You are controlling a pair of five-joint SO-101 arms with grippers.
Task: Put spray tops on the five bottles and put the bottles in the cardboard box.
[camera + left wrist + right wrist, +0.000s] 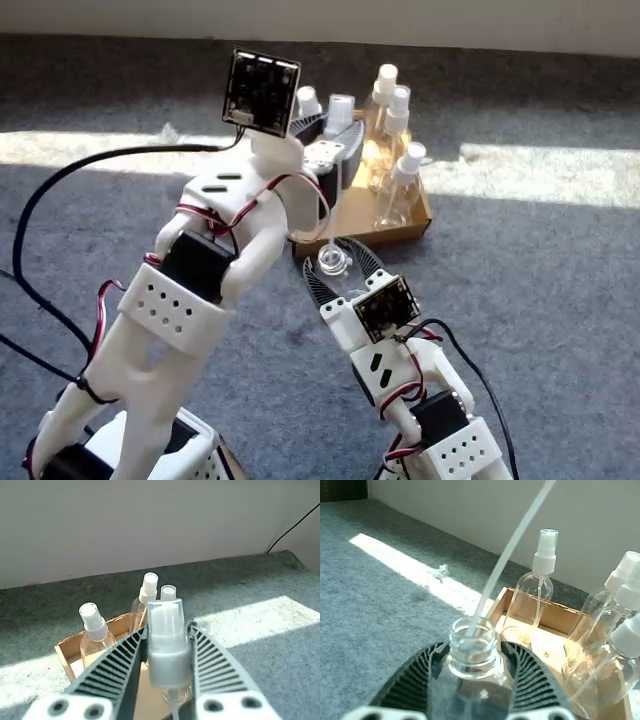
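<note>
One spray top (167, 645) stands straight up, its thin tube (506, 555) pointing down into the open neck of the bottle (472, 640) below; the left gripper (167, 630) squeezes the top from both sides. Right gripper (475, 652) hugs that upright bottle, just beside the cardboard box (400, 228); four more bottles (405, 185) stand inside.
</note>
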